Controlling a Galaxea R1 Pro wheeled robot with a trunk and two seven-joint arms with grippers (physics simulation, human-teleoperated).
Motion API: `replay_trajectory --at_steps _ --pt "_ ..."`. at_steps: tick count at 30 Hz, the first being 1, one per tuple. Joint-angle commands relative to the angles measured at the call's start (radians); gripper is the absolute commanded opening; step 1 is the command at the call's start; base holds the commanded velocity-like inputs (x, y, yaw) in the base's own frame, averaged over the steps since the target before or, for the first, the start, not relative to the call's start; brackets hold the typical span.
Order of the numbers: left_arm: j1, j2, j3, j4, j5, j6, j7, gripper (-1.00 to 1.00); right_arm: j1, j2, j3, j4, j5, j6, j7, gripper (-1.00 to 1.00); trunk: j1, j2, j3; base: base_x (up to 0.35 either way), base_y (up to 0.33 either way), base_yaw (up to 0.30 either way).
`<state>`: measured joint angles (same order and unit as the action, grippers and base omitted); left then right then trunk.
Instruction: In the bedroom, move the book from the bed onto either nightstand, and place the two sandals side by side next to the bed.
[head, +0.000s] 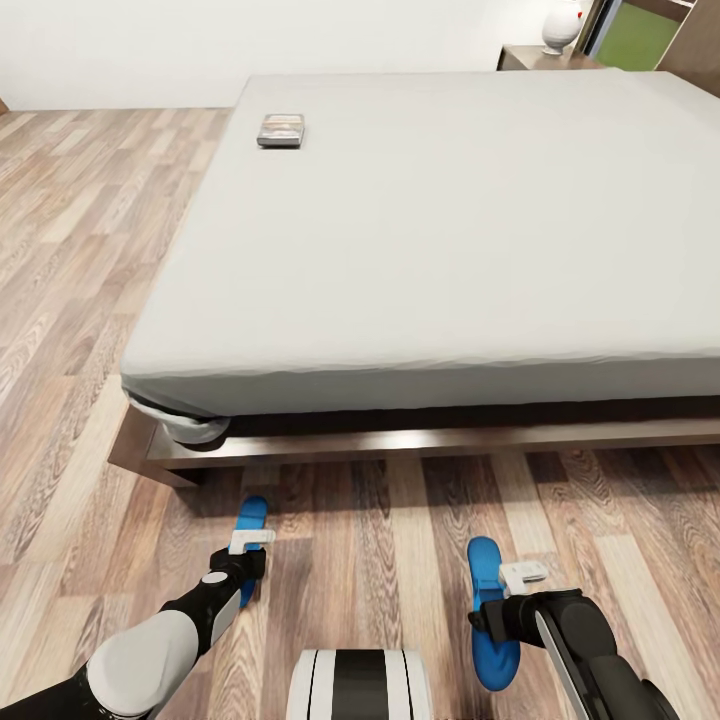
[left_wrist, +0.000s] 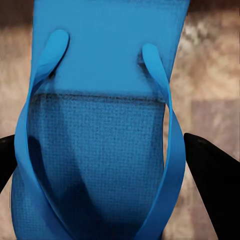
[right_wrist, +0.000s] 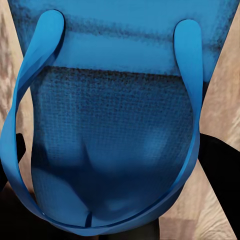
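Both end effectors, left (head: 243, 556) and right (head: 500, 590), each straddle a sandal (head: 251, 520) (head: 487, 570), fingers apart, soles well separated beside the bed (head: 450, 240), needing pairing; book (head: 281, 129) waits on the mattress.

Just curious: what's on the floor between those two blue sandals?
Only bare wood floor separates the left sandal and the right sandal, seen in the head view.

Matt woven-textured blue sandals (left_wrist: 100, 150) (smooth straps) are held above grainy wood-plank floor (head: 80, 250) beside the cloth-covered mattress (head: 450, 230).
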<state>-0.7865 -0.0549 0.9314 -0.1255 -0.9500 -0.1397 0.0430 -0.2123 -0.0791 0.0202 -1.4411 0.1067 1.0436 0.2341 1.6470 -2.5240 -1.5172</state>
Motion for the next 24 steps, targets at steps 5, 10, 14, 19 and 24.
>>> replay_trajectory --at_steps 5,10,14,19,24 --pt "0.000 0.000 0.006 0.001 -0.012 -0.003 0.005 -1.00 -0.001 -0.001 0.001 -0.001 0.010 0.004 0.008 -1.00 0.001 -0.001 -0.012 0.000 0.000 0.000" --pt "0.000 0.000 0.006 0.001 -0.012 -0.003 0.005 -1.00 0.000 -0.001 0.001 -0.001 0.010 0.004 0.008 -1.00 0.001 -0.001 -0.012 0.000 0.000 0.000" --pt "0.000 0.000 0.006 0.001 -0.012 -0.003 0.005 -1.00 0.000 -0.001 0.001 -0.001 0.010 0.004 0.008 -1.00 0.001 -0.001 -0.012 0.000 0.000 0.000" --pt "0.000 0.000 0.006 0.001 -0.012 -0.003 0.005 -1.00 -0.001 -0.001 0.001 -0.001 0.010 0.004 0.008 -1.00 0.002 -0.002 -0.024 0.000 0.000 0.000" --pt "0.000 0.000 0.006 0.001 -0.012 -0.003 0.005 -1.00 0.000 -0.001 0.001 -0.001 0.010 0.004 0.008 -1.00 0.003 -0.002 -0.028 0.000 0.000 0.000"
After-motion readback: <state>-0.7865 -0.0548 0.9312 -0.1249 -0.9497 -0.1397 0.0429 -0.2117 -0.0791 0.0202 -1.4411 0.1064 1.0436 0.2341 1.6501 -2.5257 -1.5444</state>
